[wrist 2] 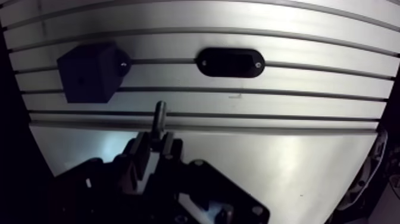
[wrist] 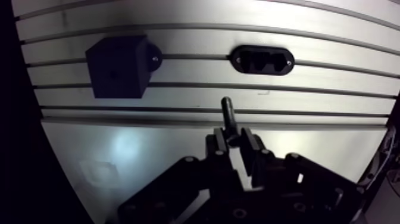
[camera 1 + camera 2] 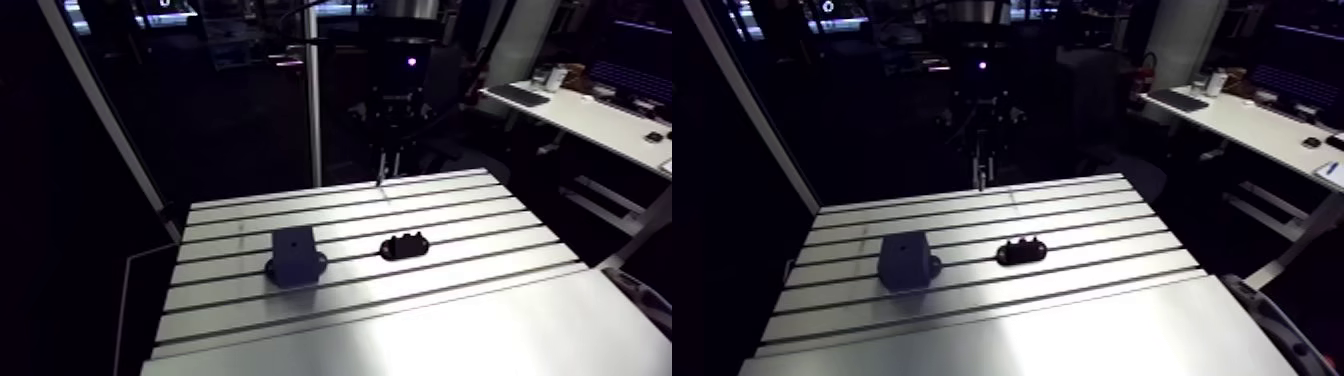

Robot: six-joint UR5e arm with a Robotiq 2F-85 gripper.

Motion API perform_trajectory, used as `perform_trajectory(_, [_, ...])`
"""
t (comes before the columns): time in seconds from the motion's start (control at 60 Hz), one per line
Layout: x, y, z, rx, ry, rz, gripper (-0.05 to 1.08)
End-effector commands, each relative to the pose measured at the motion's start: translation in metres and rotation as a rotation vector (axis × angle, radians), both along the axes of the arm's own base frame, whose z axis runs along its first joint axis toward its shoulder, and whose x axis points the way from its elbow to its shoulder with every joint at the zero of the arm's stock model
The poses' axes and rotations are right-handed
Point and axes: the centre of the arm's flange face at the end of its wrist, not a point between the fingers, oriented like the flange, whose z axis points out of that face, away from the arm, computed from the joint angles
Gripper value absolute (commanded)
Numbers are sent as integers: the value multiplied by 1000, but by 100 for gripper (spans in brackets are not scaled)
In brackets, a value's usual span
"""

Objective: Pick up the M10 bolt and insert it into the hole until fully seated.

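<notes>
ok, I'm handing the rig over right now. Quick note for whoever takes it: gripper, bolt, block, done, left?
The gripper is shut on the dark metal bolt, whose shank sticks out ahead of the fingers.
The dark cube-shaped block, with a small hole in its face, sits on the slotted aluminium table, ahead of the gripper and off to one side, apart from the bolt.
The black oval holder lies beside the block; its recesses look empty.
Done: bolt picked up.
Left: carry it to the block, line up with the hole, insert until seated.

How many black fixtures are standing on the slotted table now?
2: a cube-like block and a flat oval holder, side by side ahead of the gripper, which holds the bolt.
</notes>
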Motion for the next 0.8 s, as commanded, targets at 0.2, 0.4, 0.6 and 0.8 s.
perform_trajectory(0.2, [-2,-99,-20,2,-121,133,108])
perform_trajectory(0.4, [-14,-128,-31,32,-170,170,108])
perform_trajectory(0.6, [-23,-160,-40,43,-181,212,108])
perform_trajectory(0.8, [-25,-169,-46,45,-202,222,108])
